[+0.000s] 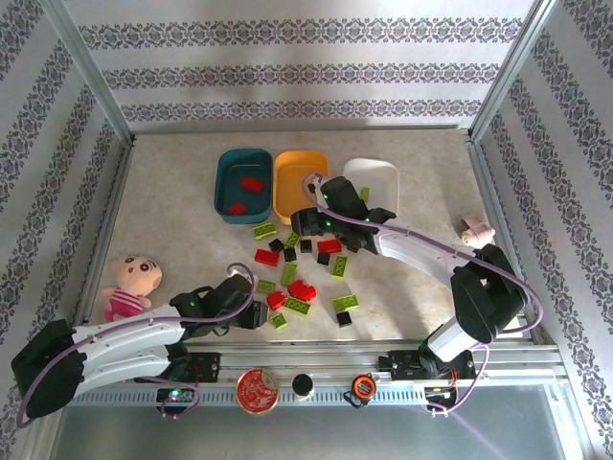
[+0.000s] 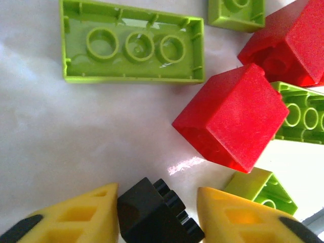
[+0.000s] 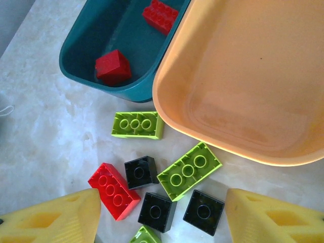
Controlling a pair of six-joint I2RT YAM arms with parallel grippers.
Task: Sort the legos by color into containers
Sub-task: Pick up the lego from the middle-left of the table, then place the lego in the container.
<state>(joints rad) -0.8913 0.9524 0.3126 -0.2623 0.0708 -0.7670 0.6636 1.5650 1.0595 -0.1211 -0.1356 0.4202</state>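
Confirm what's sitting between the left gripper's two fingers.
A small black lego, lying with its studs turned sideways, sits between the yellow fingers of the left gripper. Both fingers look pressed against it. This shows in the left wrist view.

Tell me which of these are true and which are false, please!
1. The teal tray has two red bricks in it. True.
2. The orange tray is full of lime green bricks. False: the orange tray is empty.
3. The left hand has a black brick between its yellow fingers. True.
4. The right hand is holding a red brick. False: it is open and holds nothing.
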